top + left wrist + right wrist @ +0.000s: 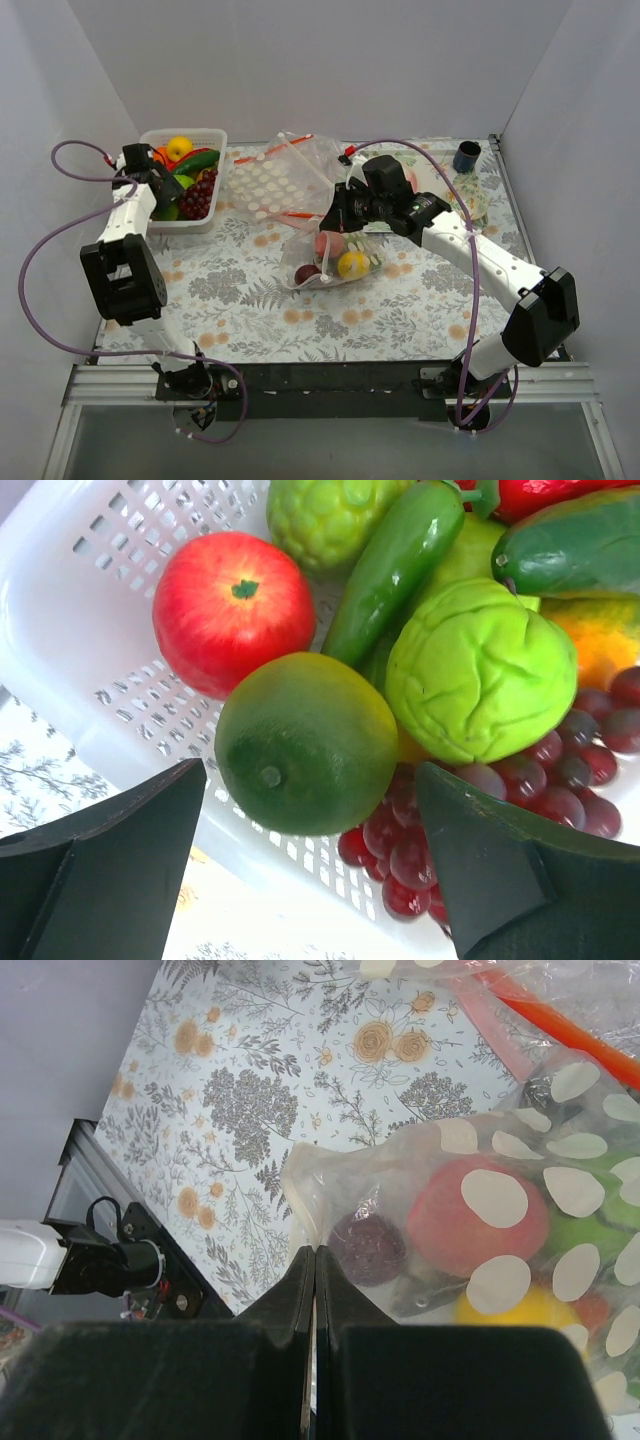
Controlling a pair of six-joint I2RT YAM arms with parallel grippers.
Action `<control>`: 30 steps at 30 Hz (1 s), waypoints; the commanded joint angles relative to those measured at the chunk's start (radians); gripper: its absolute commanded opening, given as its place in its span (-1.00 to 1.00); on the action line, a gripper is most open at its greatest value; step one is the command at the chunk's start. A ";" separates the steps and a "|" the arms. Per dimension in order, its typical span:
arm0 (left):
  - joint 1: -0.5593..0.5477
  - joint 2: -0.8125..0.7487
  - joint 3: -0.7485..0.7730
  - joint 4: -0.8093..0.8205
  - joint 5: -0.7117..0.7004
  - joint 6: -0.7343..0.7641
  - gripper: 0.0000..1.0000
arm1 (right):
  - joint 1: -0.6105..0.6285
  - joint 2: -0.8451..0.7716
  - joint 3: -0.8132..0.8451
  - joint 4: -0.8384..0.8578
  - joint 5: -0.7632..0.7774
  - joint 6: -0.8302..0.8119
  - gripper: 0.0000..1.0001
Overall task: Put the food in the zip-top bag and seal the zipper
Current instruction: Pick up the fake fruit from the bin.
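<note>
The zip-top bag lies crumpled mid-table, its red zipper open. Inside it are a red round, a purple round and a yellow round. My right gripper is shut, pinching the bag's clear edge beside the purple round; the zipper runs at the upper right of the right wrist view. My left gripper is open over the white basket, its fingers straddling a dark green lime. A red apple, a light green round and purple grapes lie around the lime.
The basket wall stands at the back left by the side wall. A dark blue cup and a clear object sit at the back right. The flowered cloth covers the table.
</note>
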 commanded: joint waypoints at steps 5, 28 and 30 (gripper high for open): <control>-0.052 0.080 0.097 -0.058 -0.204 0.041 0.68 | 0.007 -0.007 0.054 -0.001 -0.015 -0.010 -0.97; -0.058 0.001 0.172 -0.073 -0.204 0.013 -0.10 | 0.024 0.017 0.086 -0.041 0.012 -0.012 -0.97; -0.056 -0.019 0.170 -0.078 -0.206 0.013 -0.10 | 0.026 0.017 0.086 -0.045 0.022 -0.012 -0.97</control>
